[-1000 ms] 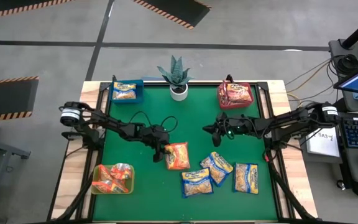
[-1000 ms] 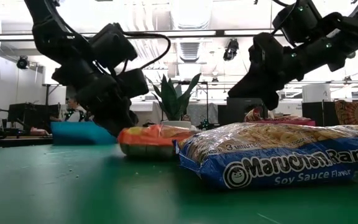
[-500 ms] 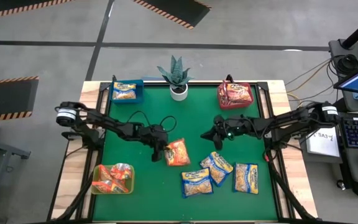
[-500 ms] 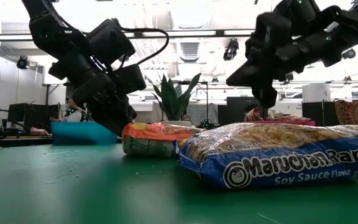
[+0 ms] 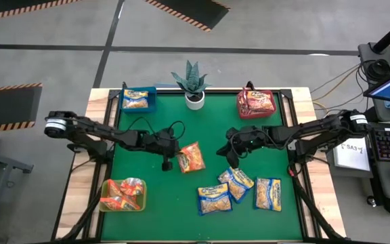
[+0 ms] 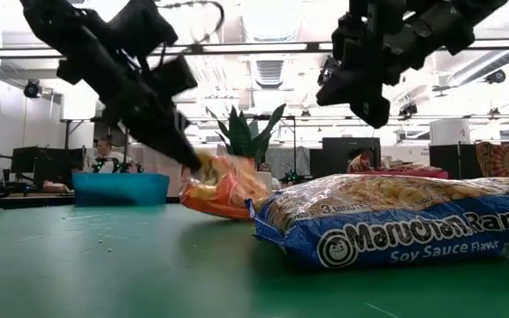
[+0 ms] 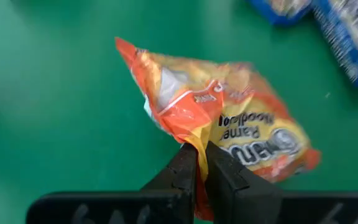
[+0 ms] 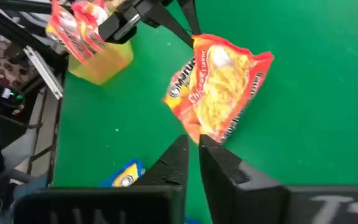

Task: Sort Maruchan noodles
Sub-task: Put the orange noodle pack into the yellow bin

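1 orange packet (image 5: 191, 157) now lifted, tilted, in left fingers (image 7: 196, 163).

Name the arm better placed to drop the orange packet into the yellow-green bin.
Left. The left gripper already pinches the orange packet's edge, and the yellow-green bin sits on its side of the table. The right gripper holds nothing.

packet (image 5: 191, 157) between both hands, three packets (image 5: 240, 189) nearer front edge
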`<state>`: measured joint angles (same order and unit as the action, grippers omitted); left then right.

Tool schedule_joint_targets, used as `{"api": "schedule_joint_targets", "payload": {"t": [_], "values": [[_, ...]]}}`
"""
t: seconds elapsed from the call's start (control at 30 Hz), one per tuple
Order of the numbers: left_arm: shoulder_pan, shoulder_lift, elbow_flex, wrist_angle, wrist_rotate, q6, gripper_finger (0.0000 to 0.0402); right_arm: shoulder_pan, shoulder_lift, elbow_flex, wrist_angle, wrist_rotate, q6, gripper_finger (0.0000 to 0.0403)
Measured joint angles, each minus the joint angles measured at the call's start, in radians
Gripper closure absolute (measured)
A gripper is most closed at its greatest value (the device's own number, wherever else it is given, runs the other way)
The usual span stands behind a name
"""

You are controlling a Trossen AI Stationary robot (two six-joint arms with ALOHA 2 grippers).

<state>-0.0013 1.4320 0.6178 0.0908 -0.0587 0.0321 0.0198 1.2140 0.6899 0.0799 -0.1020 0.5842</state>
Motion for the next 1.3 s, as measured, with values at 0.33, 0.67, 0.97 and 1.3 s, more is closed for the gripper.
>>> {"api": "schedule_joint_targets", "payload": {"t": [0.33, 0.67, 0.97, 1.3], "values": [[-0.059, -0.08, 0.001, 0.024, -0.014, 0.089, 0.04, 0.0, 0.011, 0.009, 0.015, 0.078, -0.159, 0.0213], [-0.095, -0.066, 0.006, 0.041, -0.04, 0.126, 0.0401, -0.061, 0.241, 0.008, 0.257, -0.01, -0.415, 0.012], [-0.112, -0.065, 0.033, 0.044, -0.04, 0.167, 0.0401, -0.158, 0.487, 0.069, 0.491, -0.248, -0.413, 0.0116], [-0.114, -0.066, 0.042, 0.042, -0.059, 0.181, 0.0401, -0.181, 0.645, 0.248, 0.531, -0.624, -0.365, 0.0139]]}}
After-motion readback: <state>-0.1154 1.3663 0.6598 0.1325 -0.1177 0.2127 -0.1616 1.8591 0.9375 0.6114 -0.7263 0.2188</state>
